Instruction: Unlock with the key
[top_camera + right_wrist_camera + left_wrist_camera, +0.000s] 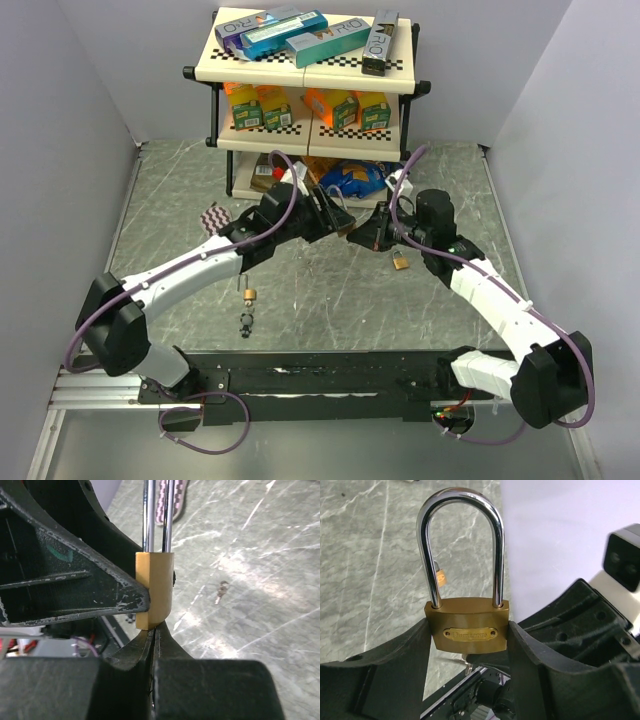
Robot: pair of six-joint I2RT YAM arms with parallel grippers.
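Observation:
A brass padlock (pixel 467 630) with a long steel shackle stands upright, and my left gripper (pixel 468 637) is shut on its body from both sides. In the top view this pair hangs above the table's middle (pixel 330 215). My right gripper (pixel 155 630) meets the padlock (pixel 155 587) from below, its jaws pressed together right under the brass base. A sliver of the silver key (pixel 465 667) pokes out beneath the lock, beside the right fingertips. In the right wrist view the key itself is hidden between the jaws.
A second small padlock (pixel 401 262) lies on the table under the right arm. A third small padlock (pixel 249 296) and a key bunch (pixel 245 325) lie front left. A stocked shelf (pixel 310 60) and a blue bag (pixel 355 178) stand behind.

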